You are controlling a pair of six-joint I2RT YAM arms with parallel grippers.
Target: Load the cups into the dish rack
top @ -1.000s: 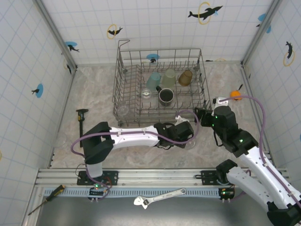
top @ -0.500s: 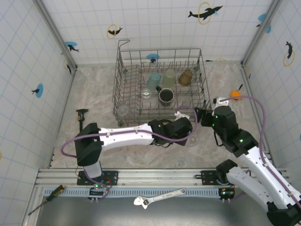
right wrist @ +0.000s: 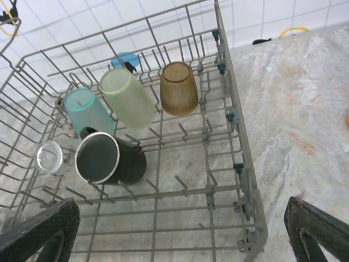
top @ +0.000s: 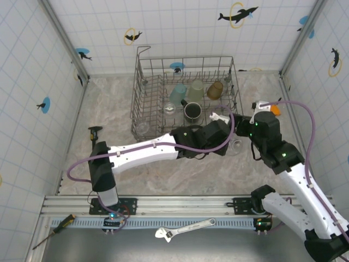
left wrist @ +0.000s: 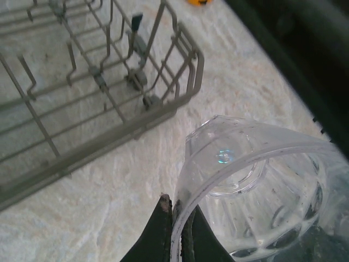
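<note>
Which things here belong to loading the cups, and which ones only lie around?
For the job: dish rack, held clear cup, black mug, teal cup, green cup, brown cup, small clear cup.
Lying about: orange object, wrench, screwdriver, black tool.

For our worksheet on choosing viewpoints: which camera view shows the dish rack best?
Top external: almost the whole dish rack sits in frame, back wall to near edge. Right wrist gives much of its inside, with the edges cropped. Left wrist gives just one corner.

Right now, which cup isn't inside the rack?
The clear tumbler, pinched by its rim in the left gripper, is outside the dish rack's corner. The others, such as the black mug and teal tumbler, sit inside it.
</note>
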